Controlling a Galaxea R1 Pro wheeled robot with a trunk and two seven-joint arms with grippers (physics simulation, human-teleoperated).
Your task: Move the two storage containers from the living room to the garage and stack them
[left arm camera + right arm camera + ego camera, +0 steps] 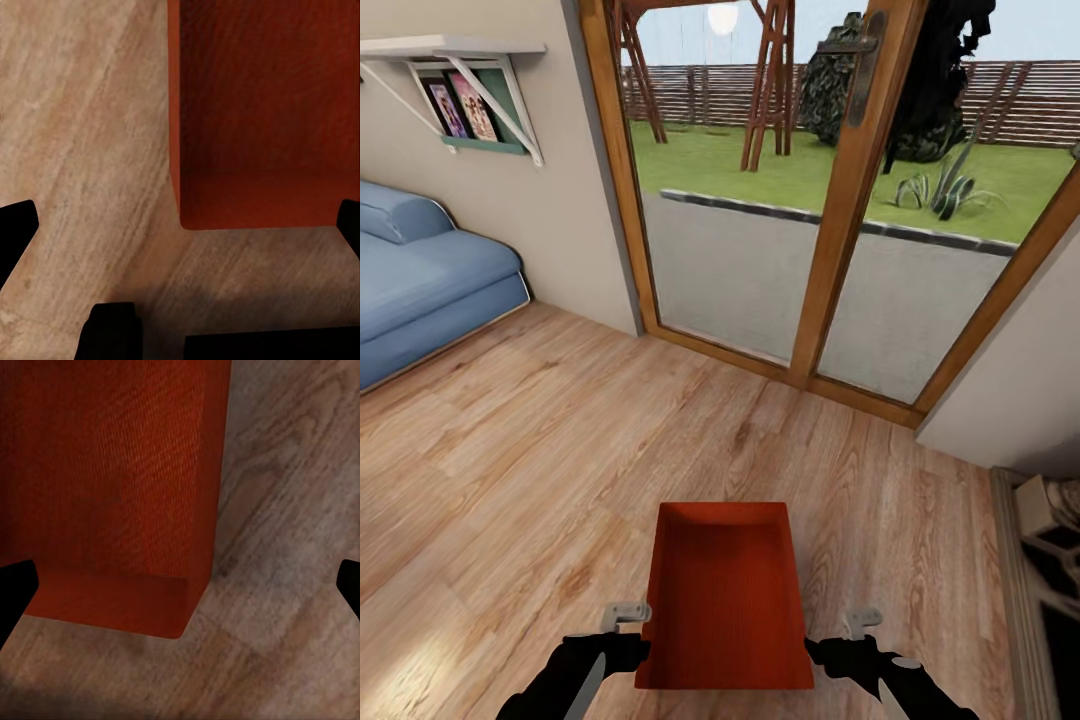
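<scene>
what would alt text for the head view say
An orange-red storage container sits between the robot's left hand and right hand above a light wood plank floor. Ahead, a glass patio door shows a lawn; a blue sofa stands at left.

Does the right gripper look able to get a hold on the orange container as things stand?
Probably yes: the right gripper sits right beside the container, with only bare wood floor around it.

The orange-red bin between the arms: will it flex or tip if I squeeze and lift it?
The orange-red bin looks empty and thin-walled, so probably light, and its sides may bow under squeezing. Its flared walls could slip from the jaws. Broad flat base: tipping seems unlikely.
</scene>
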